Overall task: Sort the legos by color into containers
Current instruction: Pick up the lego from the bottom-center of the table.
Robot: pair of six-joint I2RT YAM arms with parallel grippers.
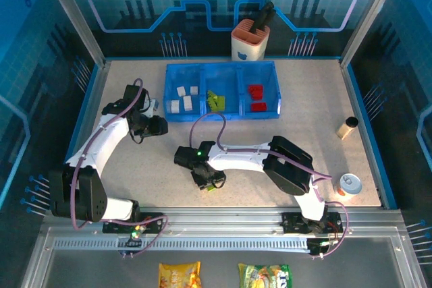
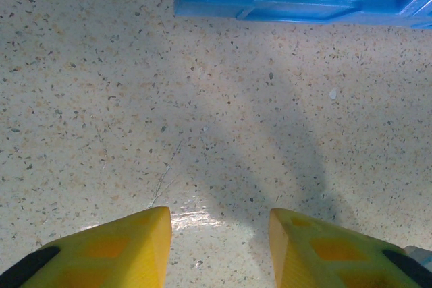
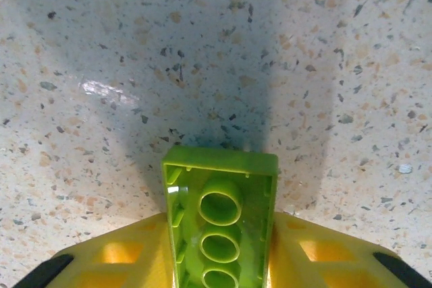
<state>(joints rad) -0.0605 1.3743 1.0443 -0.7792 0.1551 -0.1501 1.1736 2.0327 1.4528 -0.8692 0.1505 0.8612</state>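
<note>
Evidently pinched for carrying: small lime green plastic brick [image 3: 219,200], hollow underside toward the wrist camera, squeezed across its width by the right claw [image 3: 219,241], low over the speckled table [image 3: 101,45] at 6 o'clock from the wide translucent blue plastic tray [image 1: 223,65]. Left claw [image 2: 219,247] narrowly parted, holding nothing, at the tray's 7 o'clock corner, probably out of the way. In the tray: white bricks [image 1: 183,98] at 9 o'clock, lime bricks [image 1: 214,100] in the middle, red bricks [image 1: 257,98] at 3 o'clock.

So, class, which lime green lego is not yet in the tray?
The lime green brick gripped in the right claw, above the table. The other green legos lie in the middle compartment of the tray.
</note>
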